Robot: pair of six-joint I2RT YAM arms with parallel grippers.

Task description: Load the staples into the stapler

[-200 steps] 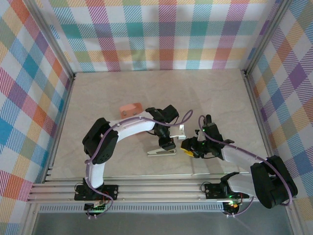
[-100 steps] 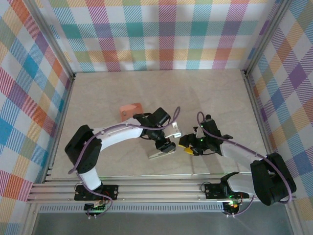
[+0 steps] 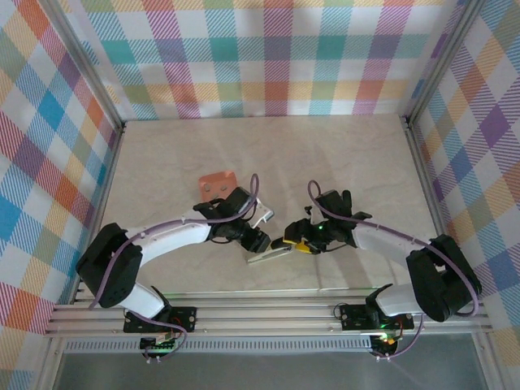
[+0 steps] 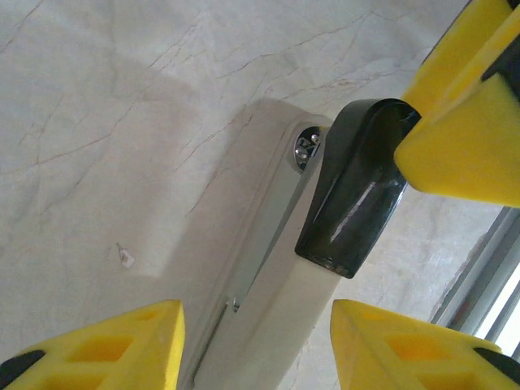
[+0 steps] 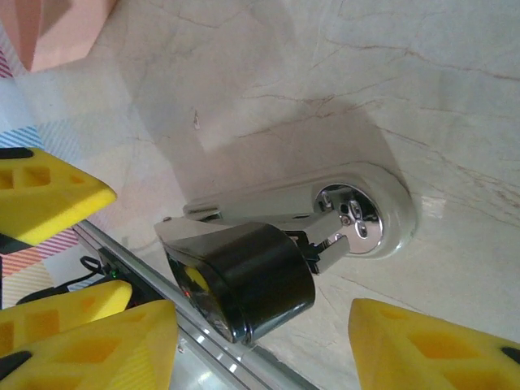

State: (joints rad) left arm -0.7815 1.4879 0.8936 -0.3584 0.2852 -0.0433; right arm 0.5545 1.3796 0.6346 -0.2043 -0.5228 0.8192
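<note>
**Left gripper (image 4: 257, 321) and right gripper (image 5: 262, 317) both loose around the stapler (image 4: 351, 199), nothing clamped**

Left gripper's jaws are spread, with its 2 yellow fingers (image 4: 106, 345) either side of the stapler's pale base. The stapler runs out ahead of it to a glossy black cap. Right gripper is spread as well and pinches nothing. That black cap sits between its 2 fingers, nearer the left one in its own camera, with the chrome riveted bit and the rounded base end just beyond. From above, the 2 grippers meet nose to nose over the stapler, which lies on the table (image 3: 162, 154) right under them. The salmon tray (image 3: 218, 182) is near the left gripper, off behind its wrist and apart from the stapler. Staples: can't pick them out at this size. There's a tiny speck (image 4: 126, 258) on the table ahead-left of the left gripper, too small to call.
</note>
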